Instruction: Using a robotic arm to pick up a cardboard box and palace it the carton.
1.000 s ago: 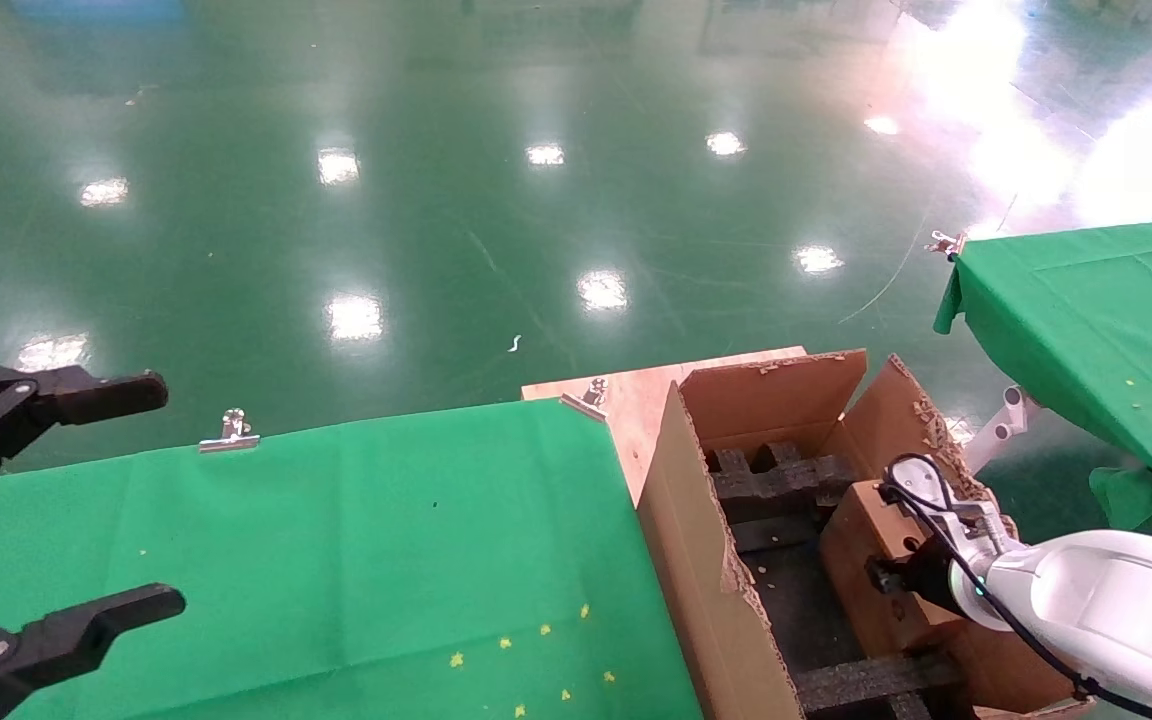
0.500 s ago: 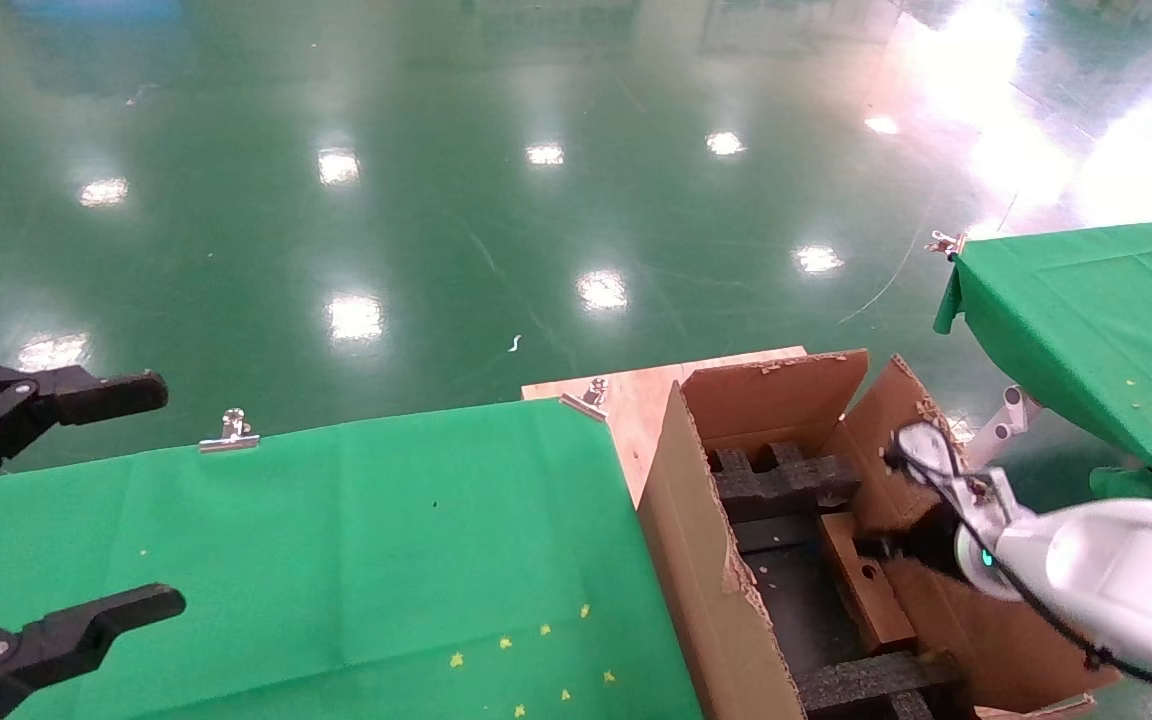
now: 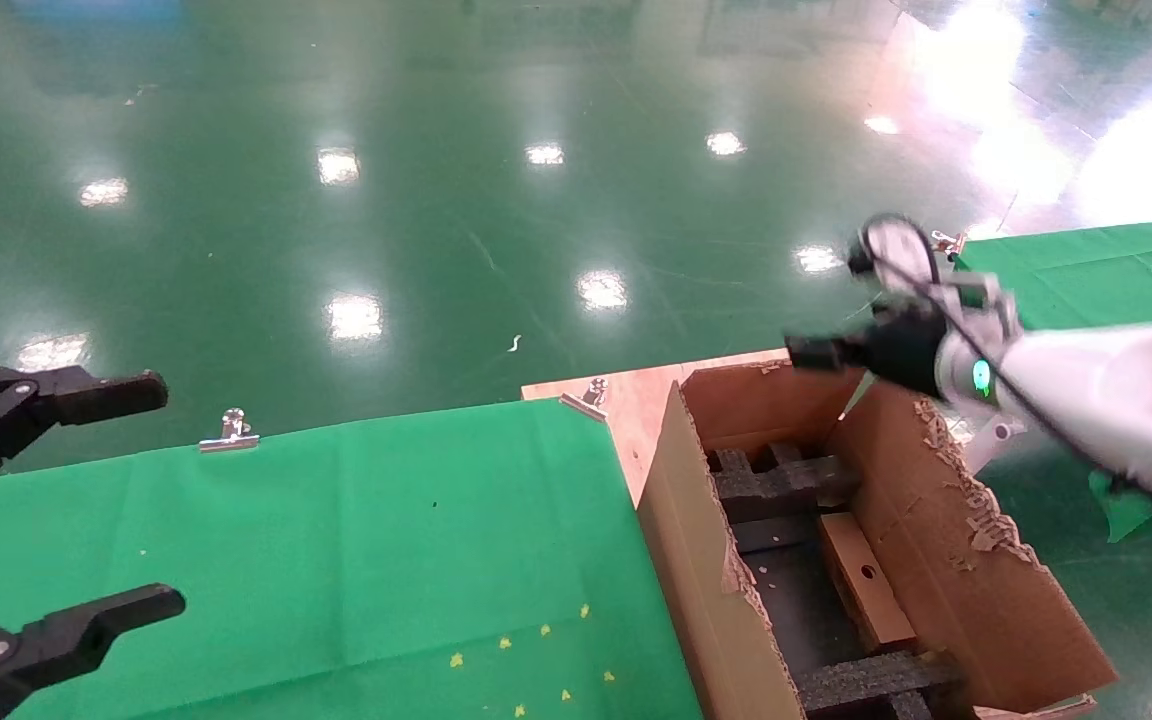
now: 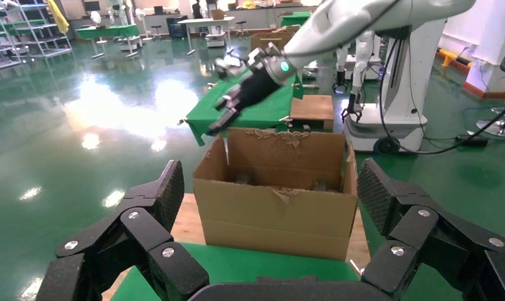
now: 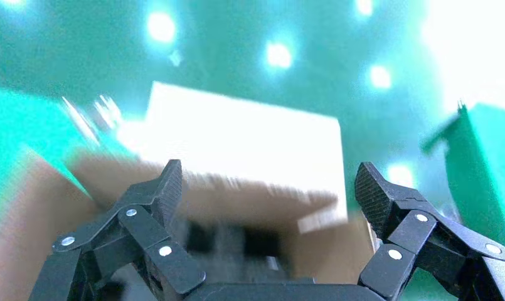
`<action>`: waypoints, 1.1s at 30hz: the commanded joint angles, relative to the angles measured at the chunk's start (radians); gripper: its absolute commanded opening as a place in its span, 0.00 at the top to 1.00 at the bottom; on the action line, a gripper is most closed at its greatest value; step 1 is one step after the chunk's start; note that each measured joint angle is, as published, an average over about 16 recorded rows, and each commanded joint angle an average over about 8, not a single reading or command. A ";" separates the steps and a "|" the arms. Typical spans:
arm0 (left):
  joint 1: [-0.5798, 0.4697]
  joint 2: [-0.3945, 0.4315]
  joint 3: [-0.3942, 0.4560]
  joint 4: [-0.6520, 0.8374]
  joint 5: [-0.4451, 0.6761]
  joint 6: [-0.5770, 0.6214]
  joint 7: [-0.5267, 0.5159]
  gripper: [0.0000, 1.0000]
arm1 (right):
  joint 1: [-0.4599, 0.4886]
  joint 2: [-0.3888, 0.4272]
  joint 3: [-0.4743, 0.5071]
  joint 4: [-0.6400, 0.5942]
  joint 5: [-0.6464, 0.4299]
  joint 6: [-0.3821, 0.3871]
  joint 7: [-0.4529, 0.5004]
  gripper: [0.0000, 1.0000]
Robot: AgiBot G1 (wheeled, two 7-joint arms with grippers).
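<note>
The small flat cardboard box (image 3: pixel 861 600) with a round hole lies inside the carton (image 3: pixel 696 540), between black foam inserts (image 3: pixel 786 480). The white robotic arm (image 3: pixel 1086 390) reaches in from the right. Its right gripper (image 3: pixel 806 352) hangs open and empty above the carton's far flap, well clear of the box. The left wrist view shows this gripper (image 4: pixel 221 119) over the carton (image 4: pixel 275 207). In its own view the right gripper (image 5: pixel 268 182) holds nothing between spread fingers. My left gripper (image 3: pixel 161 495) is parked open over the green table's left end, also empty (image 4: pixel 270 172).
A green cloth table (image 3: pixel 386 540) adjoins the carton's left wall, held by metal clips (image 3: pixel 229 432). A wooden board (image 3: pixel 636 395) lies behind the carton. Another green table (image 3: pixel 1116 270) stands at the right. Glossy green floor (image 3: pixel 436 200) stretches beyond.
The right gripper let go of the cardboard box, which now lies in the carton. The arm rose out of the carton and away from me. The left gripper stayed still.
</note>
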 commanded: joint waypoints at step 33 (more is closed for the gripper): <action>0.000 0.000 0.000 0.000 0.000 0.000 0.000 0.00 | 0.130 -0.021 0.154 -0.003 0.613 -0.125 -0.571 0.00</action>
